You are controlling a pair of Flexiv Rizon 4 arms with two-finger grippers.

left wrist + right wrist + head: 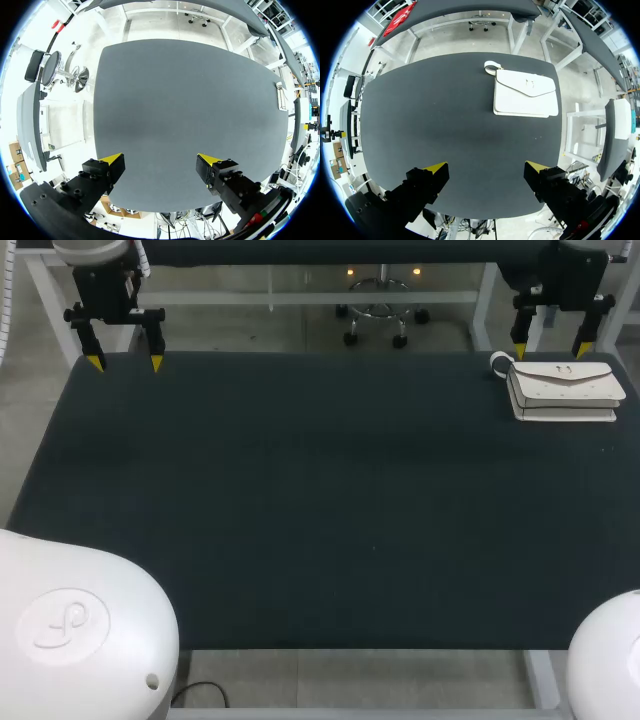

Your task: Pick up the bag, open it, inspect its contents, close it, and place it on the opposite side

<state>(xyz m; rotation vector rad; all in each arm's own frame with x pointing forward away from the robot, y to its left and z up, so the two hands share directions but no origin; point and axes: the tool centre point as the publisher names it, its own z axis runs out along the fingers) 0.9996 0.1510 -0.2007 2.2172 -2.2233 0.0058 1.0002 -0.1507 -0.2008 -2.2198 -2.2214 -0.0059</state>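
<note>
Bag (565,390) on table (300,500), far right corner, right fingers (519,348) beside

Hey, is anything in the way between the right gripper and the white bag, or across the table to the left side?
Nothing visible does. The right gripper hangs open close to the white bag, nothing between them, and the stretch of table from the bag to the left side bears no other object.
</note>
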